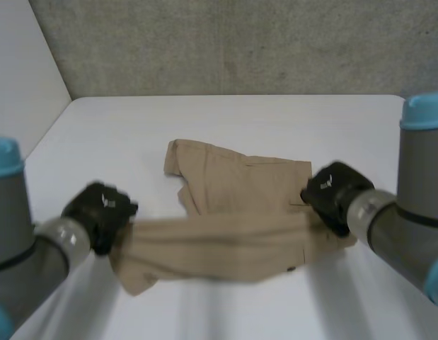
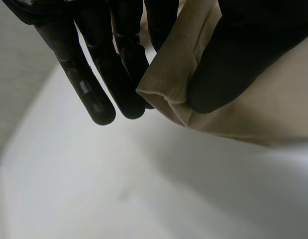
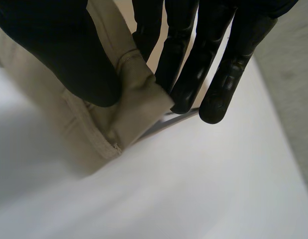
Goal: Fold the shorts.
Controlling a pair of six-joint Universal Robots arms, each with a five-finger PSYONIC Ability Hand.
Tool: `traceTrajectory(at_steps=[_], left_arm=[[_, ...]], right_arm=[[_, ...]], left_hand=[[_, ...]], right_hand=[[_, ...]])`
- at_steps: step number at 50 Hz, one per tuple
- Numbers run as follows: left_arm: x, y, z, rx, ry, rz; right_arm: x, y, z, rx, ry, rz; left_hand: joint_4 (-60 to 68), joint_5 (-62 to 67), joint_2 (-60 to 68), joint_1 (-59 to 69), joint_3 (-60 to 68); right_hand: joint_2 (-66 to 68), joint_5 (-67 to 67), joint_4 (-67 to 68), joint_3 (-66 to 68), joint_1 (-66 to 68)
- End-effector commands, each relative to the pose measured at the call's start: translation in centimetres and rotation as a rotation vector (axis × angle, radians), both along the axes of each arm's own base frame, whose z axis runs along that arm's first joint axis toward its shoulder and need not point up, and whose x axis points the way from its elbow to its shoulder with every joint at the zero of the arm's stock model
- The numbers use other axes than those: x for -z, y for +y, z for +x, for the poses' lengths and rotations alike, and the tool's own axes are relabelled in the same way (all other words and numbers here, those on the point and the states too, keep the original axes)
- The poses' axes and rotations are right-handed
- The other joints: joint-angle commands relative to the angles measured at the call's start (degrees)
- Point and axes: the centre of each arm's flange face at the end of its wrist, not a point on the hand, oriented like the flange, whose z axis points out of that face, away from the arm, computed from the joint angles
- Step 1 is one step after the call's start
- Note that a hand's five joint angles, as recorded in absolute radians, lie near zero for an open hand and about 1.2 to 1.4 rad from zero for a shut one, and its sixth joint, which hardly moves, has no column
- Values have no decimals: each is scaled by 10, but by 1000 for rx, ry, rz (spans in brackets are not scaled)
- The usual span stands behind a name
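Shorts point(image 1: 233, 244): tan woven cloth on table point(image 1: 275, 120), near edge raised, spanning both hands. Left hand point(image 1: 100, 210) pinches hem corner between thumb and fingers point(image 2: 126, 74). Right hand point(image 1: 333, 193) pinches opposite corner likewise. Likely light, limp, sagging mid-span; hemmed corners probably give surest hold.

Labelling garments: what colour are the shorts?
Plain tan, no pattern: the shorts, clearest in the head view.

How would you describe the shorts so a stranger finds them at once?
At the middle of the white table lie the shorts. They are tan cloth, and the left robot hand and the right robot hand each pinch one end.
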Motion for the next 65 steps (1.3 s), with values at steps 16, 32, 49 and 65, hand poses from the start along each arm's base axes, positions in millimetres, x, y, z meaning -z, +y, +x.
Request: traceTrajectory(at_steps=[16,32,49,65], left_arm=[[-241,-58,-46,-141,567,-1150],[-33,-14,-45,-53,303,-589],[23,41,-39,34,104,-245],[-42,126,3,190,-56,-11]], right_arm=[[-220,-64,30,-31,-821,-1028],[-24,-50,24,33,-435,-292],[33,-11,-5,64,-169,34],[-18,65,-46,-54,107,125]], left_hand=[[113,153,113,145,117],[113,153,113,145,117],[113,153,113,145,117],[113,153,113,145,117]], right_hand=[[125,148,117,132,248],[125,148,117,132,248],[125,148,117,132,248],[125,148,117,132,248]])
